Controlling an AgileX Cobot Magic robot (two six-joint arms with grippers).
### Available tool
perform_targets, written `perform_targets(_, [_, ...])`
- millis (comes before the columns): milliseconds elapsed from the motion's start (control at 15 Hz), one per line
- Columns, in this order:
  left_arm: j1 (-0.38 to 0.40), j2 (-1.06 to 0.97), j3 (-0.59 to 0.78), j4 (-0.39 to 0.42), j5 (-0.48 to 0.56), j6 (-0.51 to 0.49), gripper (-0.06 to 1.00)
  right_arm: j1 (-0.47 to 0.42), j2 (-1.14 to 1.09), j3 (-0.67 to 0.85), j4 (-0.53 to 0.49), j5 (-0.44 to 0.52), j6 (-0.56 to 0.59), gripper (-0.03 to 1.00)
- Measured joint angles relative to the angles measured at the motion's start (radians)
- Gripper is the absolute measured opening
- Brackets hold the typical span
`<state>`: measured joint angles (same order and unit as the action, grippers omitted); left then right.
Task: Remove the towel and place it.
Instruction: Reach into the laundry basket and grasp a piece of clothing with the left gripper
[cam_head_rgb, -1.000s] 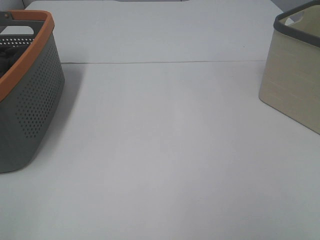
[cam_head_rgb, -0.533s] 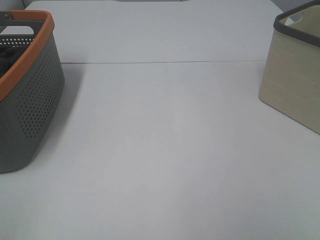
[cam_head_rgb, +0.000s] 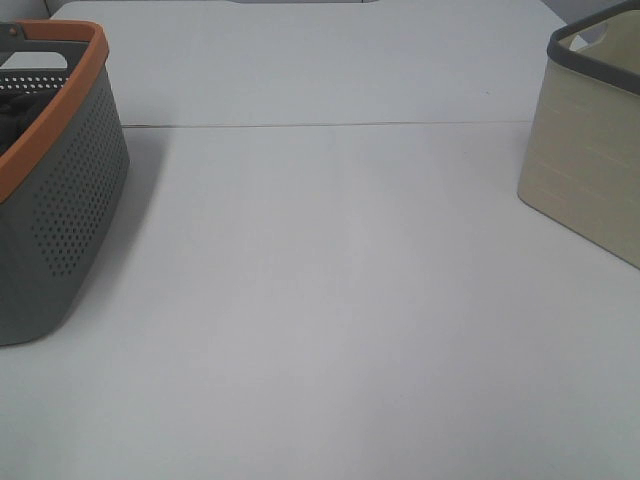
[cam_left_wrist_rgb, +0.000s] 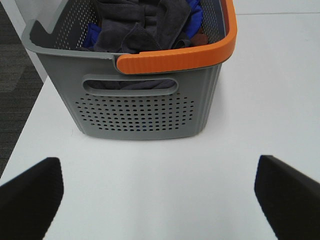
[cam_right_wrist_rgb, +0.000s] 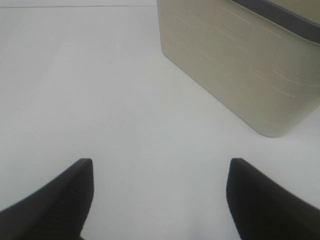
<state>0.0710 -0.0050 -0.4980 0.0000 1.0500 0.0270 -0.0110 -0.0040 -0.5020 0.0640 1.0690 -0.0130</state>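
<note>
At nine o'clock on the white flat table (cam_head_rgb: 330, 300), a grey perforated plastic basket with an orange rim (cam_head_rgb: 70, 200) is seen. The dark charcoal terry towel (cam_left_wrist_rgb: 135, 25) is crumpled inside it, beside a blue cloth (cam_left_wrist_rgb: 196, 15). At two o'clock a beige plastic bin with a dark grey rim (cam_head_rgb: 590, 170) is placed. The left gripper (cam_left_wrist_rgb: 157, 172) is spread wide and the right gripper (cam_right_wrist_rgb: 160, 167) is partly open, and nothing is grasped.

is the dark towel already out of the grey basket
No, the towel lies bunched up inside the grey basket, below its orange rim.
</note>
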Motion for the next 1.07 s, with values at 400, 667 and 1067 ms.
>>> perform_targets(400, [0.0,0.164,-0.145,0.0,0.037,0.041,0.98,0.0,0.0,0.0,0.0,0.0,0.0,0.66])
perform_targets(667, [0.0,0.515,-0.43,-0.063,0.161,0.206,0.98,0.0,0.0,0.0,0.0,0.0,0.0,0.66])
perform_targets(1067, [0.0,1.15,-0.91,-0.084,0.167,0.484,0.98,0.0,0.0,0.0,0.0,0.0,0.0,0.66])
